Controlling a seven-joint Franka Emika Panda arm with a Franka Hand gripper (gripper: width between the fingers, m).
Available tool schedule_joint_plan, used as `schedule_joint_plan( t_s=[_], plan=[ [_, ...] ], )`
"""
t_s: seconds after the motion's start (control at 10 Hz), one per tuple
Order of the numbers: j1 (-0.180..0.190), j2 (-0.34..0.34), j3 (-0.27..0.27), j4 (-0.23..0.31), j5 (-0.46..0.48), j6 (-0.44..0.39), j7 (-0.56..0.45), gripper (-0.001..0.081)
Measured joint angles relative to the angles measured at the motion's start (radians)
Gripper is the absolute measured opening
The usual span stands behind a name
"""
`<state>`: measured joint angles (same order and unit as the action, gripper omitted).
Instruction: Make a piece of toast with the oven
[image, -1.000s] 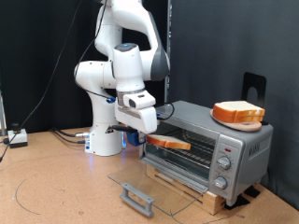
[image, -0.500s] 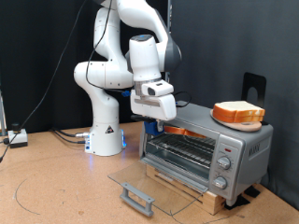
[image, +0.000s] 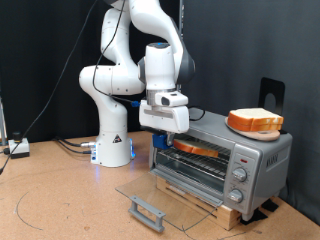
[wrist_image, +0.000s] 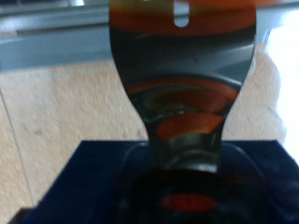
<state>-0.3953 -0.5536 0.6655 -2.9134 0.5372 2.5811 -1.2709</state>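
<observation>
The piece of toast (image: 196, 147) now lies inside the oven (image: 222, 160), above its rack, door down. A second ago it sat outside the oven's mouth. The gripper (image: 165, 128) is at the oven's front; I cannot tell if it is open.

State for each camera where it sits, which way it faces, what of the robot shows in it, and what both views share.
Exterior view: off the arm, facing the oven, its door open, with the arm and gripper above a slice at the oven mouth.
Wrist view: on the hand, looking along a shiny metal blade over pale wood; no fingers are clear.
Shared: apparently the orange slice, reflected on the blade.
</observation>
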Motion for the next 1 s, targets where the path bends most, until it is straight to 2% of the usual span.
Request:
schedule_joint_plan(
  t_s=[0.1,0.3,0.7,1.0],
  plan=[
    [-0.025,0.026,0.007,-0.005,-0.009,0.043,-0.02,0.0396],
    [-0.065,0.067,-0.011,-0.001,-0.01,0.074,-0.099,0.0396],
    [-0.115,0.085,-0.103,0.019,-0.029,0.03,-0.255,0.0396],
    [-0.157,0.085,-0.132,0.02,-0.038,0.02,-0.315,0.0396]
  ],
)
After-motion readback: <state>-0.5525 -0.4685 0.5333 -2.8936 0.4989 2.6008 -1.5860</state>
